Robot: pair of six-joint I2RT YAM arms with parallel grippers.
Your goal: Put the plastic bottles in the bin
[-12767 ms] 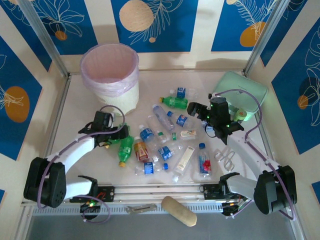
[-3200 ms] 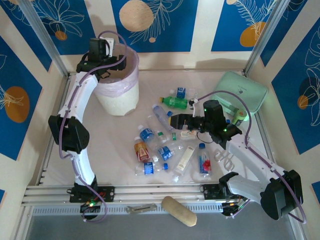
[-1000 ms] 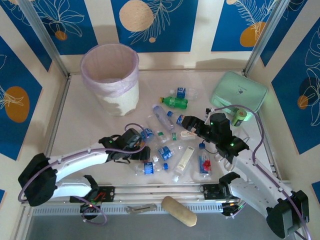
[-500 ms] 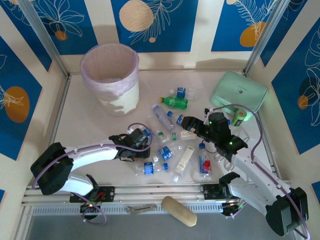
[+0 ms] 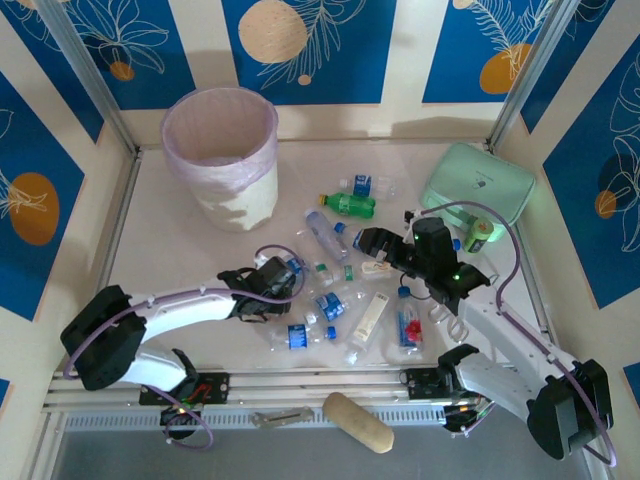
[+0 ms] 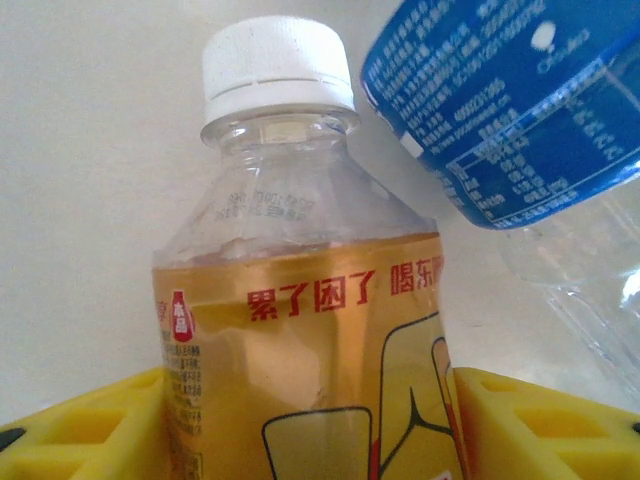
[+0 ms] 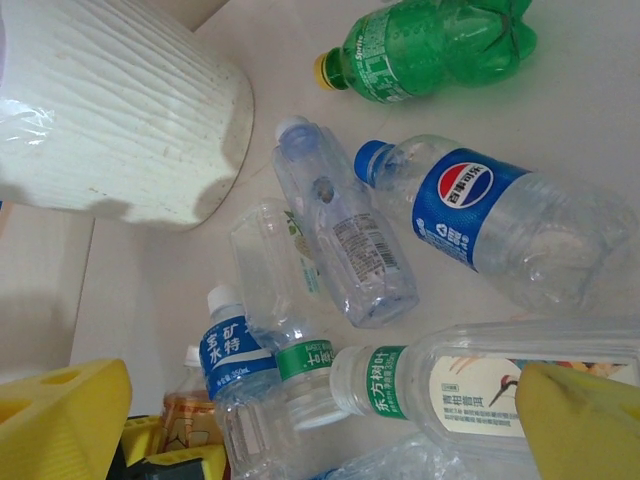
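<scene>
Several plastic bottles lie scattered mid-table, among them a green one [image 5: 350,204] [image 7: 430,45] and a clear one with a blue label [image 5: 293,268] [image 6: 510,110]. My left gripper [image 5: 276,284] [image 6: 305,420] is low over the left side of the pile. Its yellow pads [image 6: 90,430] press both sides of an orange-labelled bottle [image 6: 300,380] [image 7: 190,415] with a white cap. My right gripper [image 5: 368,240] [image 7: 320,420] hangs open above a cream-labelled bottle [image 7: 480,385] [image 5: 377,267], holding nothing. The bin [image 5: 240,200] [image 7: 120,110] stands at the far left with its pink liner.
A mint-green pouch [image 5: 478,185] lies at the far right, with a small green roll [image 5: 480,234] beside it. A tan oblong object [image 5: 358,421] rests on the near rail. Metal frame posts and patterned walls enclose the table.
My left gripper's jaws have closed in from wide open onto the orange-labelled bottle. My right gripper has shifted slightly toward the near left, still open.
</scene>
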